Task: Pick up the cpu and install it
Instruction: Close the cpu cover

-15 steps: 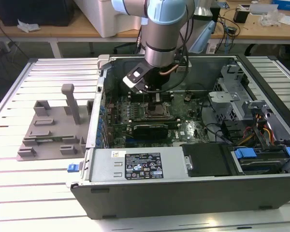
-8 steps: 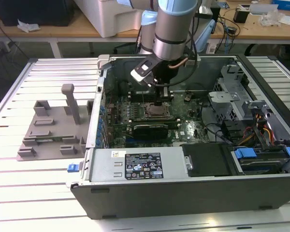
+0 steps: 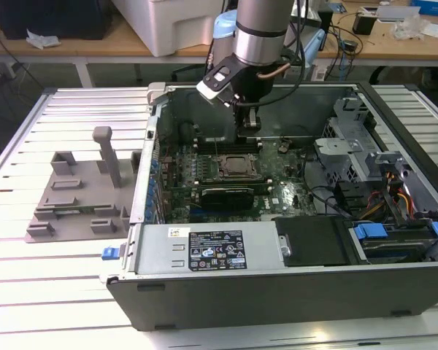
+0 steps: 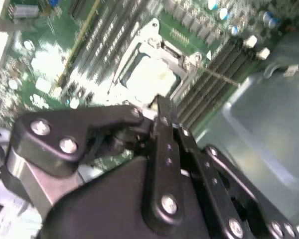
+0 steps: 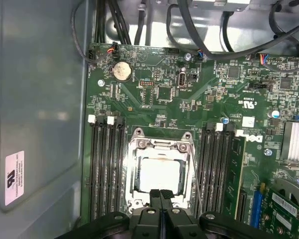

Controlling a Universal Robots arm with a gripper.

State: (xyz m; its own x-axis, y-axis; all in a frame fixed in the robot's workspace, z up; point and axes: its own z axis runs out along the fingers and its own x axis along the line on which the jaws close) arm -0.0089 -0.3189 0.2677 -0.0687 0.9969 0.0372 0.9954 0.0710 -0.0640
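The cpu (image 5: 159, 172) is a flat silvery square lying inside the metal socket frame (image 5: 136, 149) on the green motherboard (image 5: 154, 104), with memory slots on both sides. It also shows as the cpu (image 4: 150, 77) in the second wrist view and the cpu (image 3: 237, 166) in the exterior view. My gripper (image 5: 160, 193) hangs a little above the socket's edge, its two black fingers pressed together with nothing between them. The exterior view has the gripper (image 3: 250, 135) inside the open computer case, just behind the socket. In the second wrist view the gripper (image 4: 162, 103) points down at the chip.
A grey plastic tray (image 3: 80, 197) with upright posts lies on the slatted table at the exterior view's left. The case's walls (image 3: 152, 146) ring the board. A power supply (image 3: 212, 251) sits in front, a drive cage and cables (image 3: 358, 153) at the right, a memory module (image 3: 226, 195) near the socket.
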